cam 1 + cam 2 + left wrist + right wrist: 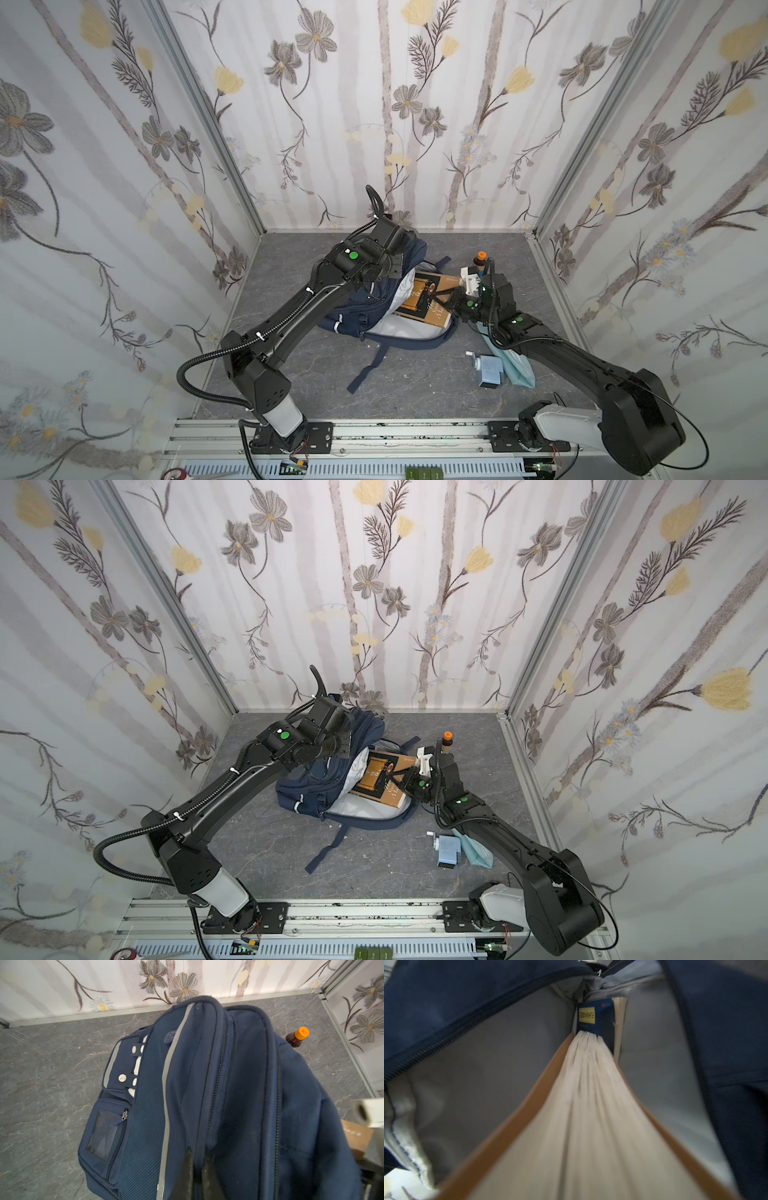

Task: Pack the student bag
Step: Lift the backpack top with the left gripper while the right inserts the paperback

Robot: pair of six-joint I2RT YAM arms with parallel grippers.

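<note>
Left gripper (197, 1175) pinches the flap of the student bag (353, 318); right gripper (444, 300) clamps a brown book (415, 300) half inside. Right wrist view alone shows, seemingly, a blue book (597, 1019) deeper.

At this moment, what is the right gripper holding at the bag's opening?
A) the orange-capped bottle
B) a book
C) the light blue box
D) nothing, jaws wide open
B: in a top view the right gripper is closed on a book lying in the open mouth of the student bag, while the orange-capped bottle stands apart behind it.
</note>
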